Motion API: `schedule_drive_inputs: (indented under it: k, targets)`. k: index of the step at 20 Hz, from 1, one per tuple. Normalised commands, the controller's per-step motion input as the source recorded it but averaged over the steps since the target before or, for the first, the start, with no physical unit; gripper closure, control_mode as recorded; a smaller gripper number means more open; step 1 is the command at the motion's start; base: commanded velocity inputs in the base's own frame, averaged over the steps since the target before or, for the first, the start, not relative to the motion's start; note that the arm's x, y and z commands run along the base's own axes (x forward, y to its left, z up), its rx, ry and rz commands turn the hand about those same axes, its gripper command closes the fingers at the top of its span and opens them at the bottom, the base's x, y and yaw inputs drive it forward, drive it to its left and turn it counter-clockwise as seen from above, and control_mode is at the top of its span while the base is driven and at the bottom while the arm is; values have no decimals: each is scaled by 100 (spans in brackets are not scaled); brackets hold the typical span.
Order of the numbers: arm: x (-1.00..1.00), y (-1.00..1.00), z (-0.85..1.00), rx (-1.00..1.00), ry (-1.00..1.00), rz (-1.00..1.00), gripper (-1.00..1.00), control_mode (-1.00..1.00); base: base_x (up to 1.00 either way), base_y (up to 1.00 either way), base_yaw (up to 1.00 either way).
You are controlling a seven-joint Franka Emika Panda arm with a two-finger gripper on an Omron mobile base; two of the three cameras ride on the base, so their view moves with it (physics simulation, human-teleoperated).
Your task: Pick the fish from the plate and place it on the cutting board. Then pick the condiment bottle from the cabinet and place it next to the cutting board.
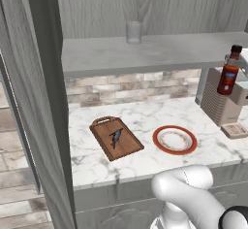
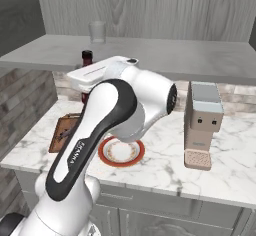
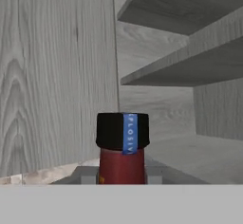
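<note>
The small dark grey fish (image 1: 116,137) lies on the brown wooden cutting board (image 1: 116,138) (image 2: 64,132), at the left of the marble counter. To the board's right sits the orange-red rimmed plate (image 1: 175,139) (image 2: 121,151) with nothing on it. My gripper (image 1: 232,73) (image 3: 121,173) is shut on the condiment bottle (image 1: 227,76) (image 2: 87,58) (image 3: 122,144). It holds the bottle upright in the air by the front edge of the cabinet shelf (image 1: 145,53), well left of the coffee machine. In the hand view the bottle's black cap and red neck rise at the bottom centre.
A clear glass (image 1: 133,31) (image 2: 97,31) stands at the back of the shelf. A beige coffee machine (image 1: 220,102) (image 2: 202,125) stands on the counter right of the plate. The cabinet's tall grey side panel (image 1: 43,102) walls off the left.
</note>
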Motion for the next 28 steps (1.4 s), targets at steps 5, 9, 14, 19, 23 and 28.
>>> schedule_drive_inputs:
  k: [5, 9, 14, 19, 23, 28]
  targets:
    - [-28, 5, -24, 0, -1, 0, 100, -100, 0, 0, 0]
    - [-24, 5, -39, 0, -2, 0, 100, -100, 0, 0, 0]
    - [-26, 5, -46, 0, 0, 0, 100, -100, 0, 0, 0]
    - [-24, 8, -57, 0, 0, 0, 100, -100, 0, 0, 0]
    - [-24, 9, -49, 0, 0, 0, 100, -100, 0, 0, 0]
    - [-27, 10, -36, 0, 0, 1, 100, -100, 0, 0, 0]
